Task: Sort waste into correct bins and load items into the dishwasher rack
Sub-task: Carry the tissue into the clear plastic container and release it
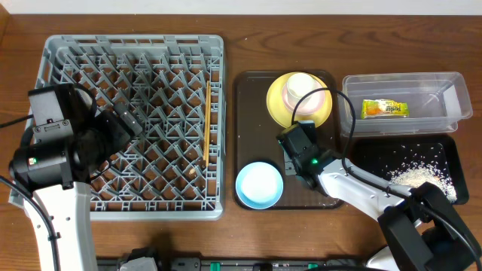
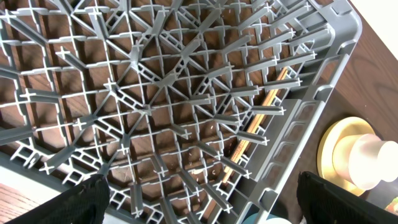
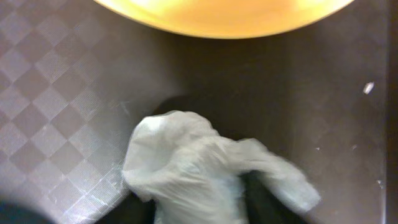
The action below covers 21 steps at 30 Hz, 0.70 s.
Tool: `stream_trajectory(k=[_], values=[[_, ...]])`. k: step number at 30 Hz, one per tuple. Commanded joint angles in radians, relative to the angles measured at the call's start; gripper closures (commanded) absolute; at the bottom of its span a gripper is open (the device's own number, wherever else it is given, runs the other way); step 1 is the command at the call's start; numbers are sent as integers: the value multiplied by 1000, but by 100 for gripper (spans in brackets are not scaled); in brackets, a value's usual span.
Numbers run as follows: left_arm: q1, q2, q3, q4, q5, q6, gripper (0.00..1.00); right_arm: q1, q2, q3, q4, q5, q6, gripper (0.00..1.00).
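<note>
A crumpled white paper napkin [image 3: 205, 171] sits over the dark brown serving tray [image 3: 62, 93], near the rim of the yellow plate [image 3: 217, 15]. It bunches around the right claw [image 1: 292, 137] and mostly hides the fingers, so I cannot tell whether they have clamped it. It looks feather-light, soft and squashable, best pinched through its thick middle, while the left claw [image 2: 199, 199] hangs wide open and empty over the dishwasher rack [image 2: 186, 93].
</note>
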Motion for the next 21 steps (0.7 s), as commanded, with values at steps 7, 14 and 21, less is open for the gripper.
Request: stream_trajectory(k=[7, 14, 21], values=[[5, 1, 13, -3, -5, 6, 3, -53, -172, 48, -34, -11, 0, 98], [5, 1, 13, -2, -5, 6, 3, -313, -337, 128, -11, -95, 0, 99], [5, 1, 13, -2, -5, 6, 3, -588, -332, 136, 101, -243, 69, 99]])
